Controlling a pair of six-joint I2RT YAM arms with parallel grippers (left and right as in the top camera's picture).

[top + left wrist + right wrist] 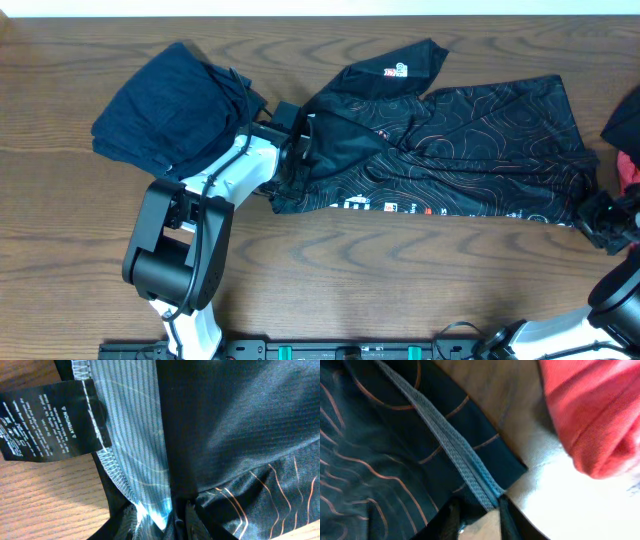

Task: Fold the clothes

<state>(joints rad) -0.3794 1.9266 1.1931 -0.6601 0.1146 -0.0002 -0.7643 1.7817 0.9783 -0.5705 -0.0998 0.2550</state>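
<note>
The clothes, a black jersey [470, 140] with thin orange contour lines, lie spread across the middle of the table, the left part folded over on itself. My left gripper [300, 150] is closing on the bunched left end. In the left wrist view, grey inner fabric and black cloth [250, 420] lie between the closing fingers of the left gripper [172, 515], and a black care label [45, 420] hangs beside them. My right gripper [603, 222] is at the jersey's near right corner. In the right wrist view the blue-grey hem [465, 455] runs into the right gripper [481, 502], which is closing on it.
A dark navy garment [170, 110] lies bunched at the back left, touching the left arm. A red garment [595, 415] sits at the right edge [630, 175], close to the right gripper. Bare wood table [420, 280] lies in front of the jersey.
</note>
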